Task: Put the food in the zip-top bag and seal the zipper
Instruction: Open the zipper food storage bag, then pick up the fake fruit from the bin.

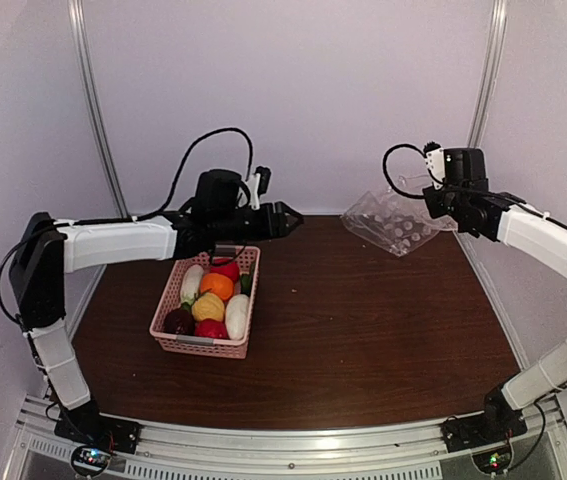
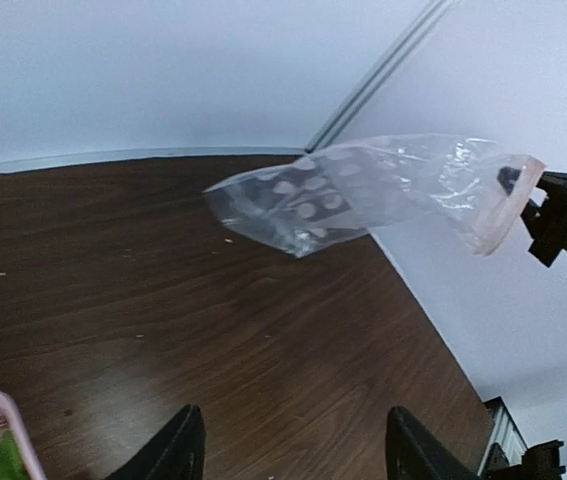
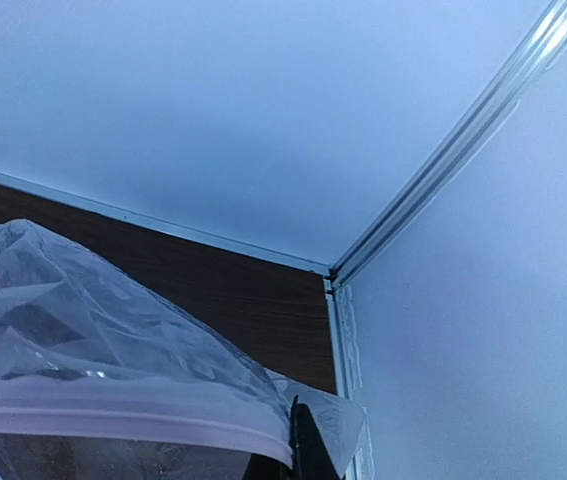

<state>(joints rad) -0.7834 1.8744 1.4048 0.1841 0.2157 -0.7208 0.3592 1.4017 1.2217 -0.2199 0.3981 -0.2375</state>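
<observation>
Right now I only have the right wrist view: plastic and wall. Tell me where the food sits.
Observer: All the food lies in the pink basket, left of centre on the table; none is in the zip-top bag.
Operator: Report the left gripper.
Observer: The left gripper hangs raised near the basket's far end, jaws apart, empty.
Operator: Describe how the bag hangs.
Observer: The zip-top bag juts sideways from the right gripper, pinched at its zipper, above the table's far right corner.

Lab cell: white panels (image 1: 343, 90), aluminium rails (image 1: 96, 110)
</observation>
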